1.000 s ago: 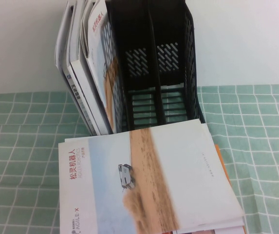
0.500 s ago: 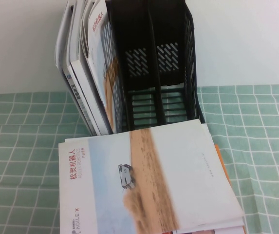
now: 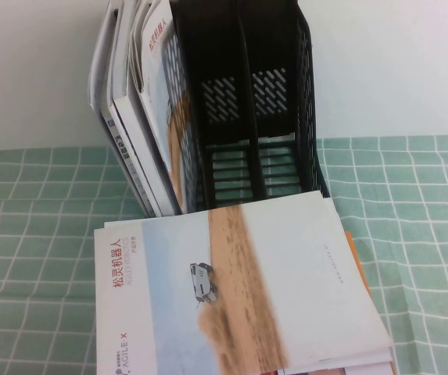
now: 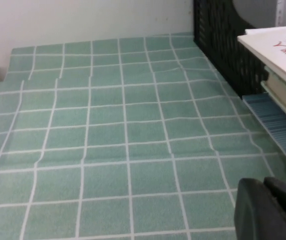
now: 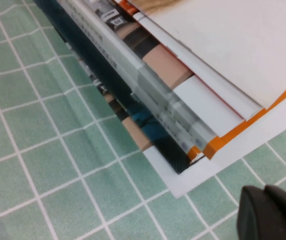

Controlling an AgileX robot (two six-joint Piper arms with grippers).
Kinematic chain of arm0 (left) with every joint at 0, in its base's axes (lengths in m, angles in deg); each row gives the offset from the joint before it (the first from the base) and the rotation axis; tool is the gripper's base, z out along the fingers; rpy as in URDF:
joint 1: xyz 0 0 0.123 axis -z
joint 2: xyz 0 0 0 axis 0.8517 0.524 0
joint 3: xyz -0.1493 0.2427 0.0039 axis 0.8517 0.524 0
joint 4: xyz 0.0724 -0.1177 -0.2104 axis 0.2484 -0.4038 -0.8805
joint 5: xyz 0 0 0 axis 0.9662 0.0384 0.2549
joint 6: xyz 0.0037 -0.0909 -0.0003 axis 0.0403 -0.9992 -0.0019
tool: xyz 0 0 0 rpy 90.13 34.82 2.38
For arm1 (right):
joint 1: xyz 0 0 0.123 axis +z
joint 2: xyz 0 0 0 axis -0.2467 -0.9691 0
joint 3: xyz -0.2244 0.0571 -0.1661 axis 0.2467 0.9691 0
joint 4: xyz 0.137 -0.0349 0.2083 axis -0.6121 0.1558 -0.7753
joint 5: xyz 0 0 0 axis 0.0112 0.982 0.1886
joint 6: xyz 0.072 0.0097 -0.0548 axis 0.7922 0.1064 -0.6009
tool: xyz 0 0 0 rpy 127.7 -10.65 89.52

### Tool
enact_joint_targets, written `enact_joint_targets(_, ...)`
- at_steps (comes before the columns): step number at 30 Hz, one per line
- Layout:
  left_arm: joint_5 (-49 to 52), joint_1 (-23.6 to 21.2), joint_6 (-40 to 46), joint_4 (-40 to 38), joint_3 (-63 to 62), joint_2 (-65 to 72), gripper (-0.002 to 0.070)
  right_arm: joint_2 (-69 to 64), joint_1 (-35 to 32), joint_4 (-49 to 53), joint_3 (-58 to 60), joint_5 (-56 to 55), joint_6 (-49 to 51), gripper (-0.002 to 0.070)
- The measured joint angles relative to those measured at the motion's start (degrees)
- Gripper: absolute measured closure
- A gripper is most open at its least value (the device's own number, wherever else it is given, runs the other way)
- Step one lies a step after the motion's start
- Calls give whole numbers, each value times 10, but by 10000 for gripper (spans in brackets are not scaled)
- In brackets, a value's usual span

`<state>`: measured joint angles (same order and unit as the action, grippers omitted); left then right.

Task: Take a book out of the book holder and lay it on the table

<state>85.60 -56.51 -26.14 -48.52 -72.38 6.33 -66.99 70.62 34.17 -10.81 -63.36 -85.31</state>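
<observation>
The book (image 3: 239, 289), pale blue-white with a tan desert strip, a small vehicle and a red title, lies flat on top of a stack on the table (image 3: 419, 203). Its corner shows in the left wrist view (image 4: 282, 50) and its cover in the right wrist view (image 5: 232, 45). The black book holder (image 3: 243, 101) stands behind it, with several brochures (image 3: 141, 117) upright in its left compartment. My left gripper (image 4: 263, 184) is shut and empty over bare cloth left of the stack. My right gripper (image 5: 265, 192) is shut and empty beside the stack's corner. Neither gripper shows in the high view.
The stack (image 5: 172, 75) holds several books and magazines, with an orange-edged one and a white sheet at its corner. The holder's middle and right compartments hold nothing. A white wall stands behind. Green cloth (image 4: 108, 125) lies open to the left and right of the stack.
</observation>
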Motion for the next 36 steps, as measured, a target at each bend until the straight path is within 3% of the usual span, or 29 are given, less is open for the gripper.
enact_joint_targets(4, 0, 0, -59, 43, 0, 0, 678, 0, 0, -1, 0, 0, 0, 678)
enact_joint_targets(10, 0, 0, -79, 56, 0, 0, 678, 0, 0, -1, 0, 0, 0, 678)
enact_joint_targets(31, -1, 0, -84, 63, 0, 0, 678, 2, 0, -1, 1, 0, 0, 678)
enact_joint_targets(36, -1, 0, -85, 63, 0, 0, 677, 24, -33, 9, 6, 7, 25, 678)
